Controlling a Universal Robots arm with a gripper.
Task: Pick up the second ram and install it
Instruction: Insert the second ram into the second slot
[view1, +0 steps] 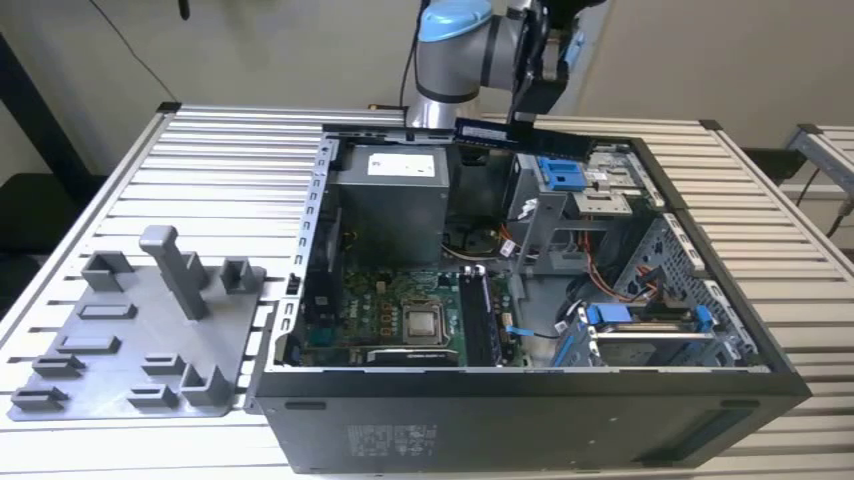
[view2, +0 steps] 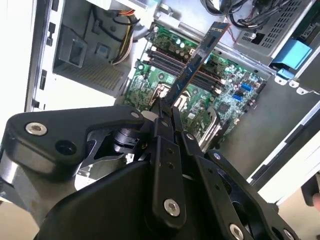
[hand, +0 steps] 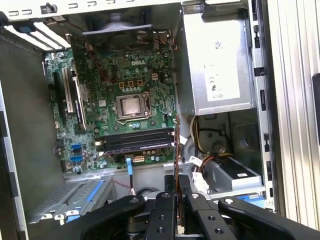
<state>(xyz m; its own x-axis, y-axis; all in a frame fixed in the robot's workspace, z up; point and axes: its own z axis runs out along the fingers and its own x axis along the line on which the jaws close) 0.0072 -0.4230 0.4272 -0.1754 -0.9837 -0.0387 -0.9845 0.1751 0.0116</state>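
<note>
In the exterior view my gripper (view1: 531, 118) hangs above the far side of the open computer case (view1: 534, 385), shut on the second ram (view1: 523, 137), a long dark stick held level over the case's back rim. In the second wrist view the ram (view2: 197, 60) juts out from between the black fingers (view2: 161, 122), over the green motherboard (view2: 150, 85). Seen edge-on in the first wrist view, the ram (hand: 176, 150) is a thin line rising from the gripper (hand: 177, 195). The memory slots (hand: 135, 141) lie beside the processor (hand: 131, 106), well below the stick.
A grey fixture tray (view1: 134, 330) with upright posts lies on the slatted table at the exterior view's left. Inside the case are the power supply (view1: 394, 190), a drive cage with blue clips (view1: 567, 175), loose cables (view1: 587, 290) and a second blue-latched bay (view1: 641, 320).
</note>
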